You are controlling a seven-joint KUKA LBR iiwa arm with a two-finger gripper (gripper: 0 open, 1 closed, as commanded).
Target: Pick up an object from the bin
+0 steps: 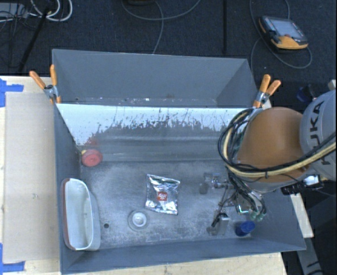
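Camera view: the thing nearest the gripper (219, 221) is a small blue piece (244, 228), rounded, smooth and solid in colour, lying on the floor of the grey metal bin (157, 96) in its front right corner. It sits just beside the gripper, on the side toward the bin's right wall and a little nearer the front edge; nothing blue shows inside the gripper itself. The gripper's dark tip is low over the scuffed floor, hanging under the rounded orange-brown cover (269, 136) and the loops of cable (231, 148) at the wrist. Whether the gripper stands wide or narrow cannot be told from this angle. A small grey metal bit (207, 185) lies near it toward the back. Well apart, mid-floor, is a crinkled silver foil packet (163, 194) with a red mark, and in front of it a flat round grey cap (138, 219). By the left wall lies a long white tray (78, 213) with rounded ends, and a pink-red disc (91, 157) behind it
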